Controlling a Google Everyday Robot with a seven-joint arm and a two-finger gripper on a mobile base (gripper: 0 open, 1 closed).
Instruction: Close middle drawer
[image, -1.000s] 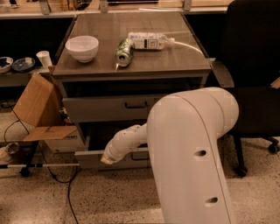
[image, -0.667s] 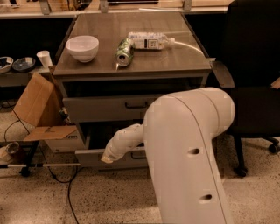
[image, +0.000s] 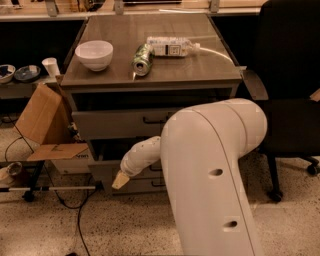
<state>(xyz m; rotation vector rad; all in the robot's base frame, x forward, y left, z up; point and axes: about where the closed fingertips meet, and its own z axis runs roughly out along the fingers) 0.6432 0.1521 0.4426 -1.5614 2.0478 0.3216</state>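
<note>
The middle drawer (image: 120, 125) is a wide grey drawer with a small dark pull handle (image: 156, 120). It stands out a little from the cabinet front, with a dark gap above it and the lowest drawer front right below it. My gripper (image: 120, 180) is at the end of the white forearm. It is low and left of centre, below the middle drawer and in front of the lowest grey drawer (image: 102, 172). My large white arm (image: 210, 175) hides the right half of the drawer fronts.
The cabinet top (image: 200, 70) holds a white bowl (image: 94, 54), a lying can (image: 142, 59) and a clear plastic bottle (image: 170, 46) with a label. A cardboard box (image: 42, 122) and cables (image: 80, 215) lie on the left, a black chair (image: 290, 100) on the right.
The big white arm body has shifted slightly to the left. The gripper stays at about the same spot low in front of the drawers.
</note>
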